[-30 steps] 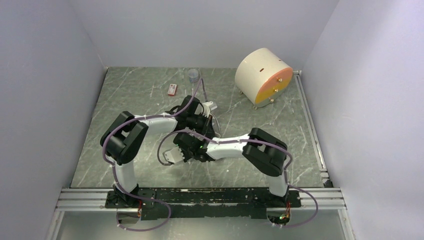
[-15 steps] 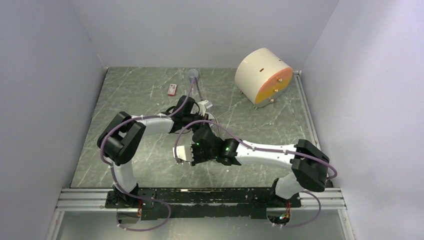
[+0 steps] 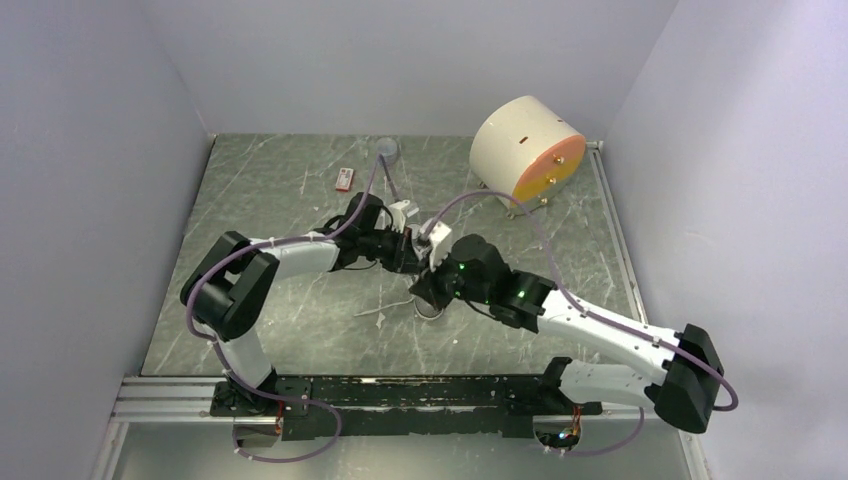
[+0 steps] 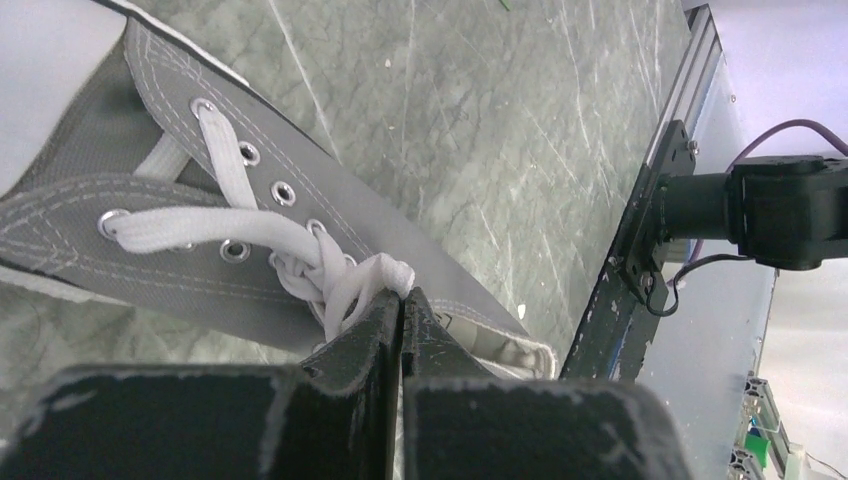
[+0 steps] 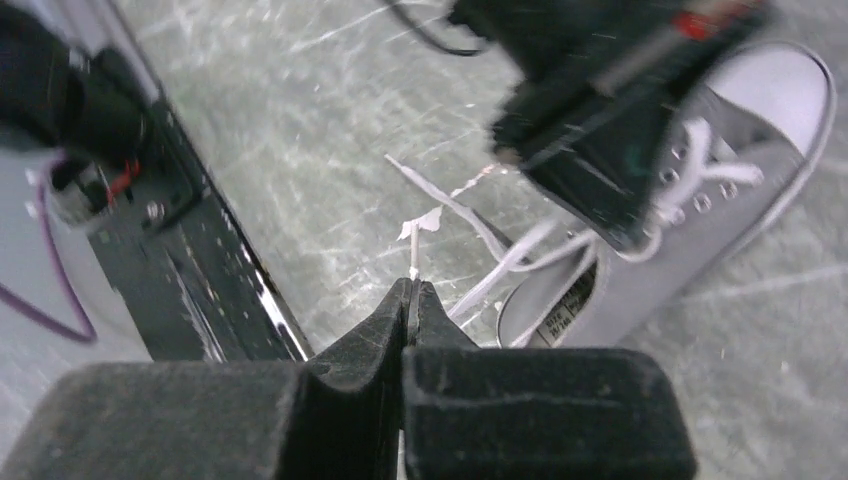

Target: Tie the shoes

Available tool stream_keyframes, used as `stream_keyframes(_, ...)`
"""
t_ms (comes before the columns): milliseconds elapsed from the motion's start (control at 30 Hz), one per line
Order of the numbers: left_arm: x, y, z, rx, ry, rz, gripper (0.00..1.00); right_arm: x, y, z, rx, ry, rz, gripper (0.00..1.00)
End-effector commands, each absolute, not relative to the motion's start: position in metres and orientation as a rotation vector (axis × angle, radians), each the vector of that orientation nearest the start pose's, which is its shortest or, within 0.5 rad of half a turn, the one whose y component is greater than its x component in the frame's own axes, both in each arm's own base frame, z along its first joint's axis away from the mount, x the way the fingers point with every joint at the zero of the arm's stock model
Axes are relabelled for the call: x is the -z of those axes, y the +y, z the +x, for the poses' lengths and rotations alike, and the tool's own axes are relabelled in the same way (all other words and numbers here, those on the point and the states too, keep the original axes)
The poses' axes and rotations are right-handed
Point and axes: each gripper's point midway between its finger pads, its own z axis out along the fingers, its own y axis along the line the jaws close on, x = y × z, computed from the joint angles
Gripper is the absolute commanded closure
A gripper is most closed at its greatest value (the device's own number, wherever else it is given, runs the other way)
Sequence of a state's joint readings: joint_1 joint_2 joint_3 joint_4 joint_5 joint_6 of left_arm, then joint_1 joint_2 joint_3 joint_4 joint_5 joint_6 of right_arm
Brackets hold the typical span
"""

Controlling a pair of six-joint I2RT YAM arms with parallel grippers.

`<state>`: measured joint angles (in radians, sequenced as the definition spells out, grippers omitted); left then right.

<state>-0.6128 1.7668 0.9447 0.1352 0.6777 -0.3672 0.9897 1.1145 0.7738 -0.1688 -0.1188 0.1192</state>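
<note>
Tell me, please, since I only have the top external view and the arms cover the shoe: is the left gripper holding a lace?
Observer: Yes, the left gripper is shut on the white lace, just past the top eyelets of the grey sneaker.
Operator: And the right one?
Observer: The right gripper is shut on a thin white strand, away from the sneaker.
Operator: Any bow yet?
Observer: No; only a loop on a twisted crossing shows at the left gripper.
</note>
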Motion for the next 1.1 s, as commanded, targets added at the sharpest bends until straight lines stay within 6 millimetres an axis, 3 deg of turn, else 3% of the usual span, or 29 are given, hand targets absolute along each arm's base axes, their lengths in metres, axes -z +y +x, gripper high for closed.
stream_keyframes(0,-0.087,-0.332,0.263,1.279,2.258,0.684,0.95,-0.162,0.281,0.193,-0.813,2.242,-0.506,1.00)
stream_keyframes(167,-0.082,-0.330,0.264,1.263,2.281,0.671,0.95,-0.130,0.230,0.215,-0.578,2.510,-0.154,1.00)
stream_keyframes(333,-0.085,-0.329,0.267,1.256,2.268,0.658,0.95,-0.100,0.181,0.217,-0.276,2.631,-0.003,1.00)
stream_keyframes(467,-0.085,-0.329,0.267,1.261,2.271,0.658,0.95,-0.080,0.190,0.210,-0.361,2.671,-0.134,1.00)
stream_keyframes(567,-0.084,-0.329,0.266,1.264,2.277,0.656,0.95,-0.066,0.182,0.215,-0.441,2.693,-0.133,0.95)
stream_keyframes(667,-0.085,-0.329,0.265,1.274,2.274,0.653,0.95,-0.078,0.186,0.230,-0.545,2.645,-0.246,0.73)
stream_keyframes(767,-0.085,-0.328,0.263,1.277,2.278,0.652,0.95,-0.094,0.205,0.239,-0.658,2.525,-0.534,0.58)
stream_keyframes(900,-0.087,-0.328,0.261,1.289,2.272,0.644,0.95,-0.113,0.247,0.238,-1.006,2.257,-0.773,0.59)
stream_keyframes(967,-0.088,-0.327,0.261,1.286,2.275,0.650,0.95,-0.124,0.259,0.243,-1.060,2.183,-0.822,0.58)
stream_keyframes(1067,-0.089,-0.326,0.261,1.272,2.276,0.655,0.95,-0.126,0.267,0.250,-1.086,2.112,-0.871,0.57)
